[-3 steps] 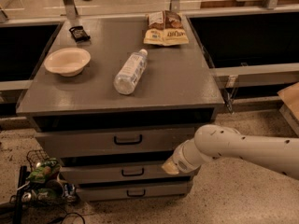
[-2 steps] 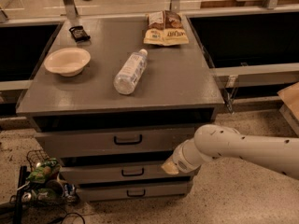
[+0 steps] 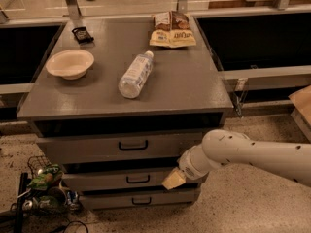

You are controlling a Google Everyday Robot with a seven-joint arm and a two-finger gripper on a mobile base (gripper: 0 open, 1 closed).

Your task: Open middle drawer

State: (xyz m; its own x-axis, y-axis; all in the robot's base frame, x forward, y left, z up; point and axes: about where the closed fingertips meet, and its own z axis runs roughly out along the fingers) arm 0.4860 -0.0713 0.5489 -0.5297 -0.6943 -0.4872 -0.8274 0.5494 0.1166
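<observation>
Camera view – grey cabinet [image 3: 127, 97] fills the centre, three drawer fronts stacked below its worktop [image 3: 184, 84].

Middle drawer [image 3: 104, 180] sits at 6 o'clock in the frame, between the taller top drawer [image 3: 87, 148] and the slim bottom drawer [image 3: 167, 197]. Its small black pull [image 3: 138, 179] is centred on the front. The front appears closed, roughly in line with its neighbours.

Gripper [image 3: 173, 179] is at about 5 o'clock, a pale cream tip low against the right part of the middle drawer's front, at 3 o'clock from the pull and apart from it. Whether it is spread or pressed together, cannot tell. The white arm [image 3: 243, 152] runs in from the frame's 4 o'clock edge.

On the worktop: cream bowl [image 3: 70, 63] at 9 o'clock, clear water bottle [image 3: 135, 74] lying on its side near the centre, snack bags [image 3: 172, 29] at 1 o'clock, small black packet [image 3: 82, 34] at 11 o'clock.

Floor at 8 o'clock – wire basket [image 3: 38, 164] with cans and green items.
</observation>
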